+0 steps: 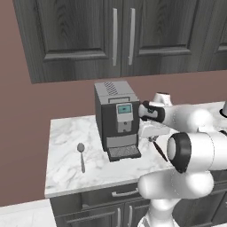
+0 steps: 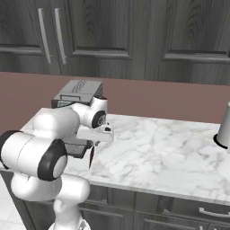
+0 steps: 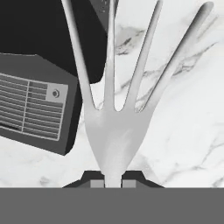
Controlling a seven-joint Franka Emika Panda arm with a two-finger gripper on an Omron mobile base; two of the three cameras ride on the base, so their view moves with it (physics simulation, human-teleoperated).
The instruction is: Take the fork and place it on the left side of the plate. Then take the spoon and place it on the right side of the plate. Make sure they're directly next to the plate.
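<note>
Marble surface: spoon lies left of coffee machine
End effector: clamped on fork; lifted

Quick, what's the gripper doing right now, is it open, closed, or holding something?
Gripper: closed on the fork, gripping it at the neck below the tines, above the marble counter.
</note>
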